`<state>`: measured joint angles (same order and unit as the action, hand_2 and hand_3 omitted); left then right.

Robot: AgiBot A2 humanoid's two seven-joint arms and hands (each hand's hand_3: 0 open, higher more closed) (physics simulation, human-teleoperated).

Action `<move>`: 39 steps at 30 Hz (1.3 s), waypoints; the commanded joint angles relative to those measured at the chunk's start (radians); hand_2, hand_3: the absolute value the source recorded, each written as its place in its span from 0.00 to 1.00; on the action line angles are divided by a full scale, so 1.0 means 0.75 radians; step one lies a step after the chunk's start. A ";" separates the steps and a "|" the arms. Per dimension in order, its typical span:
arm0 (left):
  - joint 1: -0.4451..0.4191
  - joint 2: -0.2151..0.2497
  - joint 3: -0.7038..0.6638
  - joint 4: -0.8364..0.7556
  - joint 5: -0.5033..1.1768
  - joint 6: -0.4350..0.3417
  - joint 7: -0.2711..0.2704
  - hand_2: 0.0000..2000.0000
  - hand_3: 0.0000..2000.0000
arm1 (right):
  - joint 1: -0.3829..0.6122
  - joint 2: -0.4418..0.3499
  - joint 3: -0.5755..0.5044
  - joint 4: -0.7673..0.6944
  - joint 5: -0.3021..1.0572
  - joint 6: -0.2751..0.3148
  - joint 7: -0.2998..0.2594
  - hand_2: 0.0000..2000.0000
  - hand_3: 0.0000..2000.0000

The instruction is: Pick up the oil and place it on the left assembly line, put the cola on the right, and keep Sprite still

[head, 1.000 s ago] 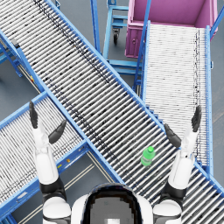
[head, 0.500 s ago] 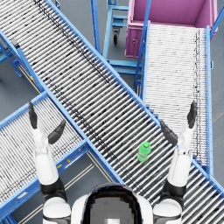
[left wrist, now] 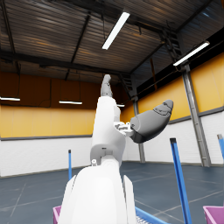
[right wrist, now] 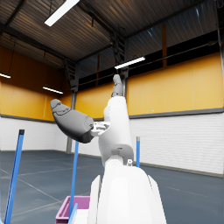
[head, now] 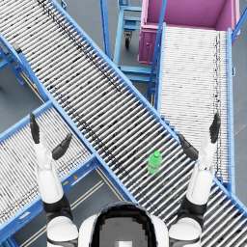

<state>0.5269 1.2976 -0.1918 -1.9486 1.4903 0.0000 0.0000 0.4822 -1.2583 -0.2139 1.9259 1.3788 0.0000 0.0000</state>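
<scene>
Both arms are raised, one on each side of the main line, a roller conveyor that runs diagonally from the far left down to the near right between blue rails. The left robot hand is wide, with fingers pointing up and thumb spread; it holds nothing and hangs above the left line, just inside that line's blue edge. The right robot hand is also wide and empty. It is above the main line's right rail, where the right line meets it.

The Sprite, a green bottle, sits on the main line's rollers between the two arms. It is nearer the right robot hand but apart from it, with bare rollers all round and both rails well off.

A pink bin stands at the right line's far end.
</scene>
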 commanded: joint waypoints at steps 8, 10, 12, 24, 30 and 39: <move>-0.078 0.027 0.014 0.004 0.000 0.000 0.000 0.00 0.00 | -0.055 -0.024 -0.002 -0.026 0.000 0.000 0.000 0.00 0.00; -0.079 0.028 0.021 0.008 0.000 0.000 0.000 0.00 0.00 | -0.069 -0.030 0.003 -0.032 0.000 0.000 0.000 0.00 0.00; -0.092 0.033 0.013 0.011 0.000 0.000 0.000 0.00 0.00 | -0.073 -0.033 0.001 -0.028 0.000 0.000 0.000 0.00 0.00; -0.097 0.035 0.009 0.019 0.000 0.000 0.000 0.00 0.00 | -0.129 -0.058 0.023 -0.035 0.000 0.000 0.000 0.00 0.00; -0.078 0.029 0.005 0.014 0.000 0.000 0.000 0.00 0.00 | -0.095 -0.051 0.025 -0.029 0.000 0.000 0.000 0.00 0.00; -0.101 0.038 0.015 0.009 0.000 0.000 0.000 0.00 0.00 | -0.124 -0.066 0.008 -0.028 0.000 0.000 0.000 0.00 0.00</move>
<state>0.4465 1.3280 -0.1840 -1.9399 1.4903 0.0000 0.0000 0.3885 -1.3081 -0.2091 1.9035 1.3787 0.0000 0.0000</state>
